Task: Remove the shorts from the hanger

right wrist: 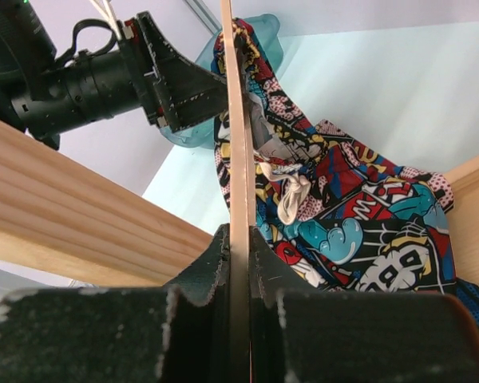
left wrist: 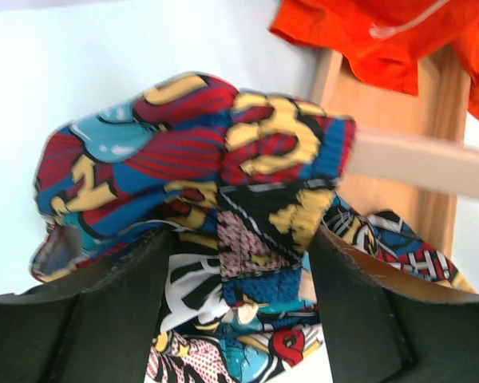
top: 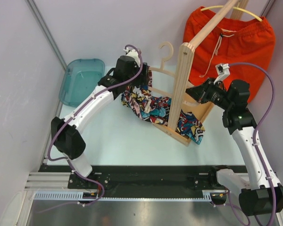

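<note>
Comic-print shorts (top: 151, 106), partly hidden, fill left end effector (left wrist: 239, 239); right end effector (right wrist: 239, 239) clamps hanger (right wrist: 239, 144).

You have no text, label, brand or number to read in any of these views. The comic-print shorts (left wrist: 223, 159) carry big yellow letter-like shapes (left wrist: 275, 136) outlined in black. The folds break them up, so you cannot make out a word. Smaller marks in the print seen from the right wrist are too crumpled to read.
</note>
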Robot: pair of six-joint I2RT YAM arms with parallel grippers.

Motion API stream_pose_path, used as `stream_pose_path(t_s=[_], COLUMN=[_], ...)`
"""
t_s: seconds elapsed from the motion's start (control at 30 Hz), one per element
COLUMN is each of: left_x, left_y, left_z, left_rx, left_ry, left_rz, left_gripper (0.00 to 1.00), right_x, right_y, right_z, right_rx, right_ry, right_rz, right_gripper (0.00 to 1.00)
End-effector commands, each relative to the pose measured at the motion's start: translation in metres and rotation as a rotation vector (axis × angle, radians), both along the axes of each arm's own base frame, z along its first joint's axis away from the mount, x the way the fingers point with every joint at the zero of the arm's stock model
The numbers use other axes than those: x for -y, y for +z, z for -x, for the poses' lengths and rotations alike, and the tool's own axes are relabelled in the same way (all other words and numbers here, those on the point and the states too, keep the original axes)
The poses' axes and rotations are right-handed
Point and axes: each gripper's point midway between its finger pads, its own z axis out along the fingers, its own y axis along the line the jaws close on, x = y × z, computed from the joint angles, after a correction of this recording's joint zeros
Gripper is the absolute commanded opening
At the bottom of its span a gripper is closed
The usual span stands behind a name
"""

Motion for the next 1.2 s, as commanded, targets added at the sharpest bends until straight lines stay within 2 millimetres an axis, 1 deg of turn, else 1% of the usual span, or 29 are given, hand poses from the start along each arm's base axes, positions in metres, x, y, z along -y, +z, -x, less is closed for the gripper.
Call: stream_pose_path(t_s=[0.0,0.1,0.13,0.17,0.2,0.23,0.33,0.4,0.43,0.47,0.5,0.57,0.6,0.63,0.7,0.73,0.8,0.83,0.9,0.97,1.0,1.03,1.07,1.1,1.13,1.17], left_x=[-0.001,-0.002,-0.004,-0.004,-0.006,-0.008,-0.014,-0.023,-0.026,-0.030,-0.034,-0.045,-0.050,-0.056,-0.068,-0.070,-0.073,-0.075,-0.078,-0.077,-0.074,-0.069,-0.070,-0.067,-0.066,-0.067], left_y=[0.031,0.034,0.033,0.038,0.040,0.041,0.047,0.053,0.050,0.052,0.057,0.051,0.057,0.047,0.053,0.043,0.038,0.034,0.028,0.019,0.018,0.006,0.009,0.006,-0.007,-0.004], left_z=[-0.016,-0.021,-0.023,-0.024,-0.024,-0.025,-0.024,-0.023,-0.023,-0.022,-0.020,-0.018,-0.014,-0.013,-0.008,-0.003,0.001,0.008,0.014,0.023,0.026,0.034,0.040,0.045,0.053,0.060], left_rx=[0.084,0.094,0.095,0.104,0.108,0.112,0.127,0.140,0.139,0.143,0.153,0.147,0.158,0.137,0.144,0.120,0.104,0.091,0.067,0.038,0.034,-0.001,-0.001,-0.008,-0.039,-0.032], left_ry=[0.040,0.052,0.060,0.060,0.064,0.073,0.085,0.119,0.129,0.144,0.154,0.195,0.206,0.225,0.252,0.255,0.254,0.256,0.264,0.248,0.229,0.198,0.186,0.170,0.153,0.142], left_rz=[-0.008,-0.023,-0.032,-0.031,-0.034,-0.036,-0.042,-0.051,-0.056,-0.058,-0.053,-0.066,-0.057,-0.057,-0.024,-0.014,0.014,0.029,0.043,0.065,0.078,0.092,0.108,0.122,0.131,0.146], left_gripper=[0.68,0.50,0.33,0.25,0.08,0.00,0.01,0.00,0.00,0.00,0.01,0.00,0.00,0.00,0.00,0.00,0.00,0.00,0.00,0.00,0.00,0.00,0.00,0.00,0.00,0.00], right_x=[-0.001,0.001,0.002,0.004,0.006,0.009,0.021,0.034,0.044,0.049,0.061,0.074,0.087,0.092,0.106,0.110,0.117,0.122,0.129,0.137,0.138,0.145,0.147,0.151,0.155,0.160], right_y=[0.027,0.027,0.027,0.027,0.026,0.024,0.023,0.024,0.023,0.027,0.028,0.026,0.029,0.027,0.025,0.025,0.028,0.030,0.032,0.036,0.042,0.049,0.057,0.064,0.075,0.081], right_z=[0.012,0.016,0.018,0.019,0.019,0.019,0.020,0.019,0.018,0.021,0.020,0.021,0.023,0.024,0.025,0.026,0.026,0.025,0.023,0.021,0.020,0.020,0.020,0.019,0.018,0.017], right_rx=[0.087,0.089,0.088,0.092,0.091,0.083,0.079,0.073,0.061,0.066,0.061,0.039,0.046,0.031,0.024,0.027,0.029,0.030,0.024,0.028,0.048,0.062,0.077,0.094,0.114,0.125], right_ry=[0.020,0.017,0.013,0.007,-0.001,-0.018,-0.059,-0.110,-0.148,-0.170,-0.215,-0.276,-0.328,-0.358,-0.435,-0.458,-0.502,-0.524,-0.557,-0.587,-0.590,-0.613,-0.624,-0.639,-0.654,-0.672], right_rz=[-0.024,-0.017,-0.012,-0.006,-0.001,0.004,0.014,0.012,0.010,0.005,-0.005,-0.015,-0.017,-0.017,0.001,0.004,0.009,0.006,0.000,-0.007,-0.010,-0.016,-0.024,-0.028,-0.031,-0.043], right_gripper=[0.00,0.00,0.00,0.00,0.00,0.00,0.00,0.00,0.00,0.00,0.00,0.00,0.00,0.00,0.00,0.00,0.00,0.00,0.00,0.00,0.00,0.00,0.00,0.00,0.00,0.00])
